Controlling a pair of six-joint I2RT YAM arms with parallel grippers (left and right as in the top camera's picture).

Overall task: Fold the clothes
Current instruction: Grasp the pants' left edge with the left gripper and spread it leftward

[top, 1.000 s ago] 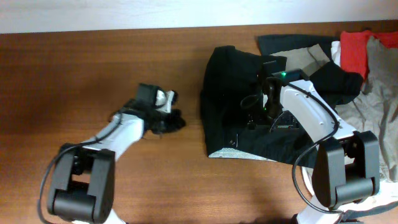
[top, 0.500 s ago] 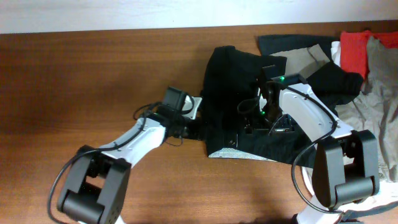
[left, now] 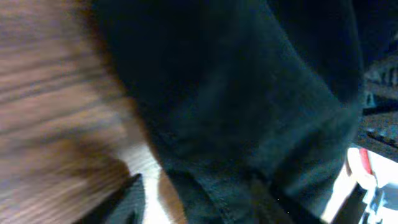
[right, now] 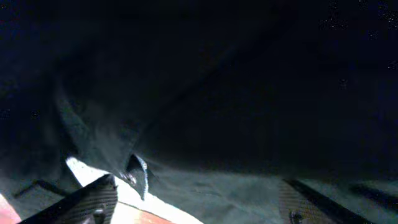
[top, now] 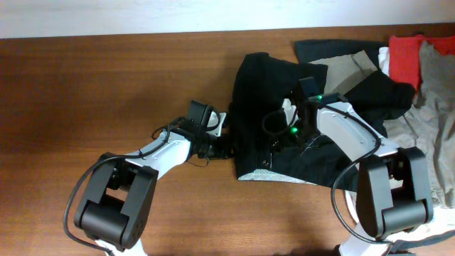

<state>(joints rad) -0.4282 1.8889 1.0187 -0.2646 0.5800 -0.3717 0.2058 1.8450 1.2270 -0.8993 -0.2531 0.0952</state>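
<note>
The clothes, a pair of black shorts (top: pixel 259 92), lie crumpled on the wooden table right of centre. Their pale lining (top: pixel 266 175) shows along the near edge. My left gripper (top: pixel 222 146) is at the shorts' left edge. In the left wrist view the left gripper (left: pixel 239 200) is open, with the black hem (left: pixel 205 186) lying between its fingers. My right gripper (top: pixel 284 128) sits low over the middle of the shorts. In the right wrist view the right gripper (right: pixel 199 196) stands wide open, with dark fabric (right: pixel 236 124) filling the gap.
A pile of other garments lies at the right edge: a red one (top: pixel 405 57), a grey one (top: pixel 434 114) and a tan piece (top: pixel 352 67). Bare wood (top: pixel 106 85) stretches to the left of the shorts.
My left arm has swung right from the bare table to the shorts' left edge, and its jaws have opened. The right gripper has shifted slightly left over the shorts.
</note>
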